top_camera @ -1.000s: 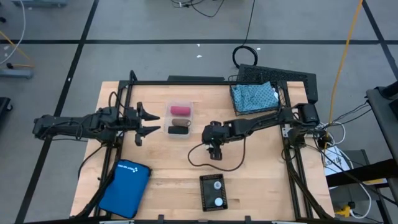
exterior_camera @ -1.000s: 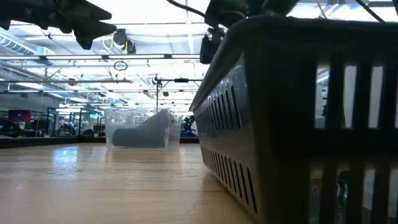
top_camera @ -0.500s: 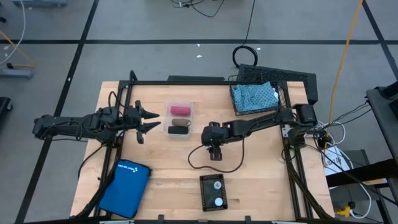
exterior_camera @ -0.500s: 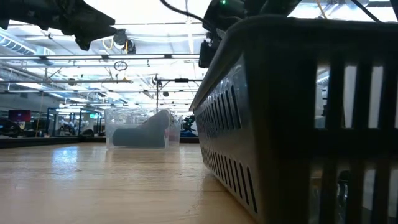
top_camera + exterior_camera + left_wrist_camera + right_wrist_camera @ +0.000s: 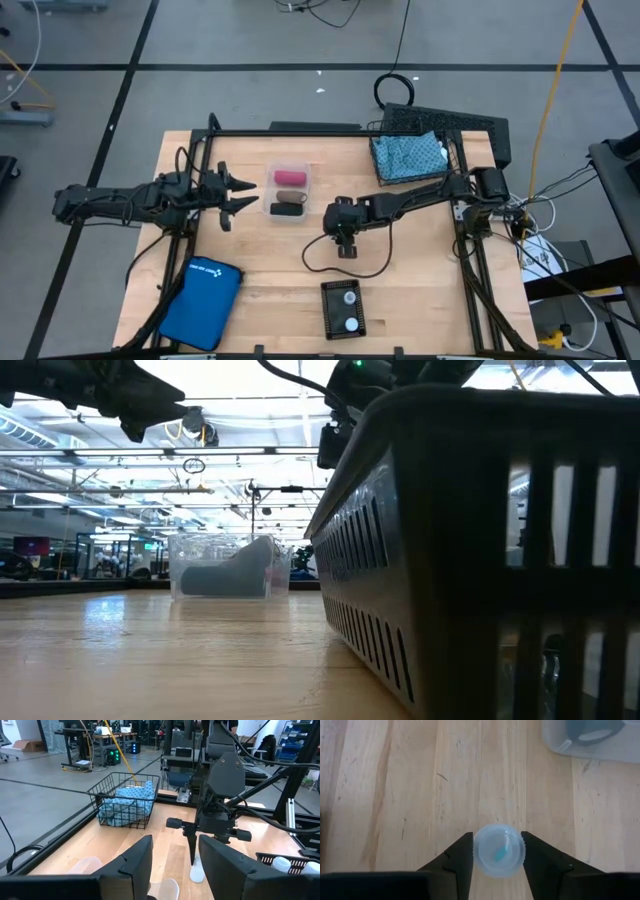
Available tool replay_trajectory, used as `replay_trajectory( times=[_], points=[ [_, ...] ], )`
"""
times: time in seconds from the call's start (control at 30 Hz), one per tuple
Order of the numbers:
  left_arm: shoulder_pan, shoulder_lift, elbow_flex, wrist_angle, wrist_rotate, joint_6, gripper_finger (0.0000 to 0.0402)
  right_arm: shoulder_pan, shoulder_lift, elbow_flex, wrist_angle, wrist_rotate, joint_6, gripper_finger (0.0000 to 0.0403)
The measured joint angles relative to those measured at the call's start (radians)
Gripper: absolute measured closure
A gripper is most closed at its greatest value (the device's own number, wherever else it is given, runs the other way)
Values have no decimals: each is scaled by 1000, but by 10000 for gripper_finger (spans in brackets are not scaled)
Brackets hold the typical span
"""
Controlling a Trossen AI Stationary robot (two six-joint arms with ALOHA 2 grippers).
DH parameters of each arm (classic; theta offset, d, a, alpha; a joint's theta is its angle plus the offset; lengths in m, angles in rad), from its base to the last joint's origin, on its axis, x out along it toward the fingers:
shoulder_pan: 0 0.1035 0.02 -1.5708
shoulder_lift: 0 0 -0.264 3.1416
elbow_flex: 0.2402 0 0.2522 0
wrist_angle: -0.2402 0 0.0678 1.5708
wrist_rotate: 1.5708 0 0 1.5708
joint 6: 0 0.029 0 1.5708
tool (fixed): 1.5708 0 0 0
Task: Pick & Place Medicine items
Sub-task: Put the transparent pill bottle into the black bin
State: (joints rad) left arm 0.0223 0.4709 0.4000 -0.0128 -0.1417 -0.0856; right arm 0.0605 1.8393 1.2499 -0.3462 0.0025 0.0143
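Observation:
A small white round vial (image 5: 499, 851) stands upright on the wooden table, and my right gripper (image 5: 343, 245) comes down over it, its fingers closed against the vial's sides. To the left, my left gripper (image 5: 232, 197) hangs level and open above the table, beside the clear container (image 5: 288, 193) that holds the pink, brown and black blocks. The teal pouch (image 5: 408, 155) lies in the wire basket at the far right. Two more white vials (image 5: 349, 310) sit in the black basket (image 5: 330, 322) near the front edge. My right gripper pinches the vial's round side wall (image 5: 476, 851) between its two fingers, one on each opposite side. The fingers slant down at it from above and from the table's right. The vial stands upright with its base on the table (image 5: 196, 876).
The bright blue zip case (image 5: 200, 300) lies at the near left corner. A dark cable (image 5: 345, 268) loops over the table under my right arm. In the low view the black basket (image 5: 480, 540) blocks the right half. Bare wood lies between the container and the baskets.
My right gripper has stayed over the vial, and its fingers have drawn together onto the vial's sides. The vial has kept its place on the table.

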Motion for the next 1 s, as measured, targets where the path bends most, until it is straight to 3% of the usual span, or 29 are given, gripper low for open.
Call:
replay_trajectory(
  times=[0.27, 0.5, 0.7, 1.0],
  points=[
    [0, 0, 0, -8, 0, -2, 208, 26, -51, -2, 10, -3, -14, 265],
    [0, 0, 1, -10, -24, -3, 193, 141, -97, 67, 13, 6, -83, 266],
    [0, 0, 1, -13, -65, -6, 197, 249, -84, 195, -65, 28, -97, 267],
    [0, 0, 1, -14, -148, -15, 219, 357, -82, 187, -75, -4, -95, 267]
  ],
)
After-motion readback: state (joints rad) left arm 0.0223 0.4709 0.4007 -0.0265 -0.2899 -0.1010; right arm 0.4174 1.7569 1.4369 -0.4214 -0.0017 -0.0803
